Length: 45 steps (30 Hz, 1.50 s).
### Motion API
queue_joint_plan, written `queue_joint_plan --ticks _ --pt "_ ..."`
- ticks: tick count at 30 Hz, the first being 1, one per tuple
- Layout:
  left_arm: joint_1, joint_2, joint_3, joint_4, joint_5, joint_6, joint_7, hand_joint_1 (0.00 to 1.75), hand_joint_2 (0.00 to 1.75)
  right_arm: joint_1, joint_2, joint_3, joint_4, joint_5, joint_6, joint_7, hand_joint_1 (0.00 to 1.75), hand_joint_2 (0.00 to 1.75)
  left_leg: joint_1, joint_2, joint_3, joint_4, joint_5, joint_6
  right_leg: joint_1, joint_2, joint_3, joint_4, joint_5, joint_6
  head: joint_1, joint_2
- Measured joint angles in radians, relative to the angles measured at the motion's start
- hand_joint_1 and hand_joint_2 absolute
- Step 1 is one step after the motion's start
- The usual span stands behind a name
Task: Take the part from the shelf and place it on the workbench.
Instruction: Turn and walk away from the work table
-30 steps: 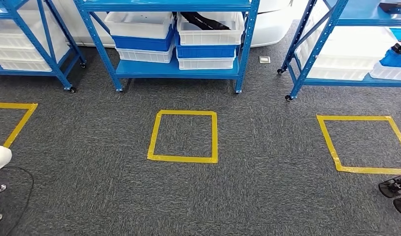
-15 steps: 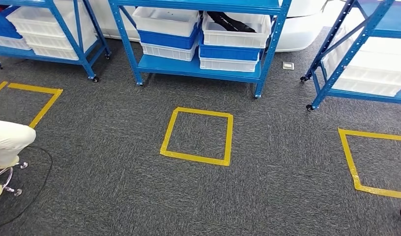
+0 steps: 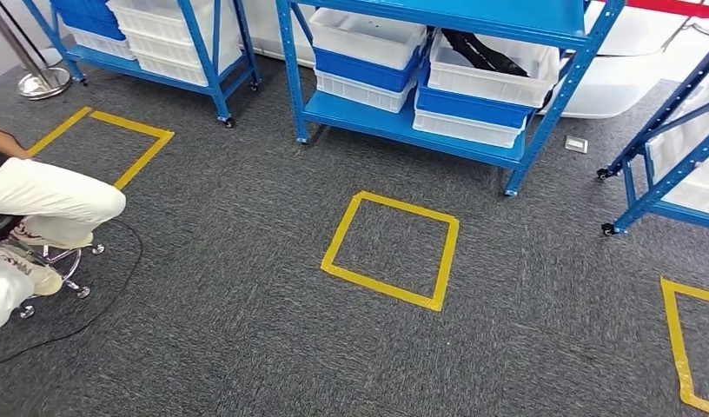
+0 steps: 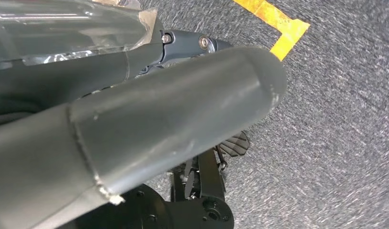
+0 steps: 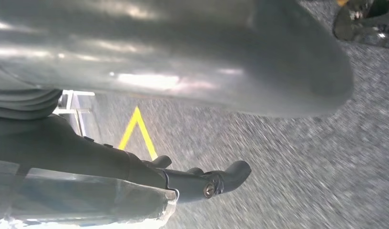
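Note:
The middle blue shelf (image 3: 403, 122) stands at the far side of the carpet and carries stacked white and blue bins (image 3: 361, 52). A long black part (image 3: 483, 52) lies in the top white bin (image 3: 494, 82) on the shelf's right side. In the left wrist view my left hand (image 4: 173, 114) hangs above the carpet with its thick thumb apart from the dark fingers (image 4: 183, 45) and holds nothing. My right hand (image 5: 192, 67) hangs the same way in the right wrist view, dark fingers (image 5: 202, 181) stretched out and holding nothing.
A yellow taped square (image 3: 392, 250) marks the carpet before the shelf, with others at left (image 3: 108, 143) and right (image 3: 681, 347). A person in white trousers (image 3: 47, 204) sits on a wheeled stool (image 3: 64, 265) at left, beside a floor cable (image 3: 99, 304). More blue shelves stand left (image 3: 203, 52) and right (image 3: 672, 165).
The whole picture has shifted and tilted: the camera has turned left. The middle shelf and square now sit further right, and more of the seated person has come into view at left.

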Motion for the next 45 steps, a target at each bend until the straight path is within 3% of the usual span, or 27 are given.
queue_joint_plan --ticks 3,4,6,7,9,10,11,13,15,17,20,22,24,25,26,27,29,30,31,33,36,38,40,41,42,44,45 --pt "0.002 0.001 0.001 0.0 0.002 -0.001 0.0 0.0 0.0 -0.004 -0.001 0.0 0.0 0.003 -0.002 -0.005 0.0 0.0 0.001 -0.018 -0.004 0.001 -0.002 -0.015 0.002 -0.015 0.008 -0.008 0.006 -0.021 -0.001 0.0" --pt "0.004 0.002 0.001 0.0 0.002 -0.002 0.0 0.0 0.0 -0.005 -0.001 0.0 0.0 0.005 -0.007 -0.011 0.0 0.0 0.002 -0.009 -0.008 0.008 -0.006 -0.02 0.0 -0.023 0.013 -0.01 0.008 -0.028 -0.001 0.0" --pt "0.005 0.003 0.002 0.0 0.004 -0.006 -0.002 0.0 0.0 -0.005 0.001 0.0 0.0 0.007 -0.017 -0.024 0.0 0.0 0.003 0.038 -0.035 0.066 -0.043 -0.029 -0.007 -0.04 0.019 -0.014 0.011 -0.044 -0.005 0.0" --pt "0.004 0.002 0.002 0.0 0.005 -0.01 -0.004 0.0 0.0 -0.004 0.001 0.0 0.0 0.009 -0.02 -0.029 0.0 0.0 0.004 0.067 -0.065 0.127 -0.077 -0.034 -0.005 -0.049 0.019 -0.014 0.011 -0.049 -0.007 0.0" --pt "0.003 0.001 0.002 0.0 0.008 -0.016 -0.008 0.0 0.0 -0.003 0.001 0.0 0.0 0.011 -0.022 -0.032 0.0 0.0 0.01 0.094 -0.133 0.261 -0.134 -0.044 -0.003 -0.065 0.019 -0.014 0.009 -0.055 -0.009 0.0" --pt "0.003 0.001 0.003 0.0 0.01 -0.019 -0.01 0.0 0.0 -0.003 0.001 0.0 0.0 0.012 -0.022 -0.033 0.0 0.0 0.013 0.099 -0.151 0.293 -0.138 -0.048 -0.003 -0.071 0.018 -0.014 0.008 -0.056 -0.01 0.0" --pt "0.004 0.002 0.003 0.0 0.011 -0.02 -0.01 0.0 0.0 -0.003 0.001 0.0 0.0 0.013 -0.022 -0.033 0.0 0.0 0.016 0.101 -0.147 0.283 -0.121 -0.05 -0.003 -0.075 0.019 -0.014 0.007 -0.055 -0.01 0.0" --pt "0.004 0.003 0.004 0.0 0.013 -0.023 -0.012 0.0 0.0 -0.005 0.001 0.0 0.0 0.017 -0.022 -0.032 0.0 0.0 0.022 0.109 -0.083 0.16 -0.053 -0.051 -0.004 -0.08 0.024 -0.014 0.002 -0.05 -0.01 0.0" --pt "0.002 0.003 0.005 0.0 0.016 -0.024 -0.012 0.0 0.0 -0.006 0.001 0.0 0.0 0.024 -0.022 -0.031 0.0 0.0 0.02 0.117 -0.018 0.04 -0.015 -0.047 0.001 -0.083 0.026 -0.013 -0.005 -0.04 -0.01 0.0" --pt "0.0 0.003 0.007 0.0 0.019 -0.024 -0.012 0.0 0.0 -0.007 0.001 0.0 0.0 0.029 -0.022 -0.029 0.0 0.0 0.012 0.118 -0.001 0.008 -0.02 -0.036 0.007 -0.086 0.026 -0.017 -0.012 -0.027 -0.008 0.0" --pt "0.0 0.0 0.012 0.0 0.021 -0.024 -0.011 0.0 0.0 -0.011 0.002 0.0 0.0 0.032 -0.022 -0.027 0.0 0.0 0.008 0.11 0.012 -0.006 -0.018 -0.01 0.005 -0.087 0.029 -0.005 -0.024 -0.01 -0.005 0.0" --pt "0.0 -0.001 0.014 0.0 0.02 -0.024 -0.011 0.0 0.0 -0.011 0.003 0.0 0.0 0.032 -0.022 -0.025 0.0 0.0 0.01 0.106 0.024 -0.016 -0.014 0.005 0.001 -0.076 -0.013 0.089 -0.065 -0.012 -0.002 0.0" --pt "-0.001 -0.001 0.015 0.0 0.017 -0.026 -0.011 0.0 0.0 -0.009 0.003 0.0 0.0 0.03 -0.022 -0.024 0.0 0.0 0.008 0.101 0.031 -0.016 -0.021 0.014 -0.001 -0.066 -0.094 0.226 -0.115 -0.015 0.001 0.0" --pt "-0.001 -0.001 0.015 0.0 0.015 -0.027 -0.011 0.0 0.0 -0.007 0.003 0.0 0.0 0.029 -0.022 -0.023 0.0 0.0 0.007 0.097 0.035 -0.016 -0.026 0.015 -0.002 -0.065 -0.125 0.269 -0.122 -0.01 0.0 0.0" --pt "0.0 -0.001 0.015 0.0 0.013 -0.029 -0.011 0.0 0.0 -0.006 0.003 0.0 0.0 0.027 -0.022 -0.023 0.0 0.0 0.006 0.092 0.041 -0.016 -0.031 0.014 -0.002 -0.064 -0.139 0.277 -0.111 -0.003 0.001 0.0" --pt "0.0 -0.001 0.015 0.0 0.012 -0.031 -0.011 0.0 0.0 -0.004 0.003 0.0 0.0 0.026 -0.022 -0.022 0.0 0.0 0.005 0.087 0.049 -0.016 -0.038 0.012 -0.003 -0.063 -0.133 0.242 -0.083 0.007 0.001 0.0" --pt "0.002 -0.002 0.015 0.0 0.011 -0.033 -0.011 0.0 0.0 -0.002 0.003 0.0 0.0 0.024 -0.023 -0.021 0.0 0.0 0.004 0.08 0.065 -0.015 -0.053 0.004 -0.003 -0.063 -0.083 0.102 -0.005 0.021 0.002 0.0" --pt "0.002 -0.003 0.015 0.0 0.011 -0.033 -0.011 0.0 0.0 -0.003 0.003 0.0 0.0 0.024 -0.023 -0.021 0.0 0.0 0.002 0.077 0.071 -0.015 -0.063 -0.002 -0.001 -0.062 -0.058 0.044 0.023 0.02 0.003 0.0" --pt "0.002 -0.003 0.015 0.0 0.009 -0.034 -0.011 0.0 0.0 -0.003 0.003 0.0 0.0 0.023 -0.023 -0.021 0.0 0.0 0.0 0.076 0.075 -0.014 -0.072 -0.008 0.001 -0.062 -0.042 0.01 0.038 0.013 0.003 0.0" --pt "0.002 -0.003 0.015 0.0 0.006 -0.035 -0.011 0.0 0.0 -0.005 0.003 0.0 0.0 0.022 -0.025 -0.021 0.0 0.0 -0.001 0.075 0.08 -0.015 -0.085 -0.019 0.008 -0.062 -0.031 0.0 0.035 -0.009 0.003 0.0" --pt "-0.001 -0.001 0.014 -0.002 0.001 -0.039 -0.011 0.0 0.0 -0.006 0.005 0.0 0.0 0.021 -0.028 -0.021 0.0 0.0 0.007 0.085 0.071 0.026 -0.111 -0.035 -0.001 -0.063 -0.009 -0.006 0.023 -0.039 -0.001 0.0" --pt "-0.001 -0.001 0.014 -0.002 -0.002 -0.041 -0.011 0.0 0.0 -0.005 0.006 0.0 0.0 0.02 -0.03 -0.021 0.0 0.0 0.008 0.095 0.004 0.15 -0.155 -0.044 -0.004 -0.064 0.011 -0.008 0.008 -0.056 -0.004 0.0" --pt "0.001 0.0 0.014 -0.002 -0.005 -0.042 -0.011 0.0 0.0 -0.005 0.007 -0.001 0.0 0.021 -0.03 -0.022 0.0 0.0 0.009 0.098 -0.094 0.283 -0.181 -0.05 -0.003 -0.064 0.031 -0.008 -0.011 -0.061 -0.005 0.0" --pt "0.003 0.0 0.014 -0.002 -0.006 -0.042 -0.011 0.0 0.0 -0.004 0.007 -0.001 0.0 0.021 -0.031 -0.023 0.0 0.0 0.009 0.098 -0.126 0.309 -0.166 -0.051 -0.003 -0.064 0.044 -0.008 -0.022 -0.061 -0.005 0.0" --pt "0.004 0.001 0.014 -0.002 -0.006 -0.042 -0.011 0.0 0.0 -0.003 0.007 -0.002 0.0 0.021 -0.031 -0.024 0.0 0.0 0.01 0.1 -0.14 0.294 -0.129 -0.05 -0.003 -0.063 0.057 -0.008 -0.033 -0.059 -0.005 0.0" --pt "0.005 0.003 0.014 -0.002 -0.006 -0.041 -0.011 0.0 0.0 -0.001 0.009 -0.005 0.0 0.022 -0.032 -0.025 0.0 0.0 0.009 0.105 -0.116 0.168 -0.022 -0.041 -0.003 -0.062 0.086 -0.01 -0.059 -0.053 -0.005 0.0" --pt "0.005 0.004 0.015 -0.002 -0.006 -0.041 -0.011 0.0 0.0 -0.002 0.01 -0.006 0.0 0.022 -0.033 -0.025 0.0 0.0 0.007 0.109 -0.097 0.107 0.012 -0.036 0.0 -0.062 0.097 -0.011 -0.072 -0.049 -0.006 0.0"
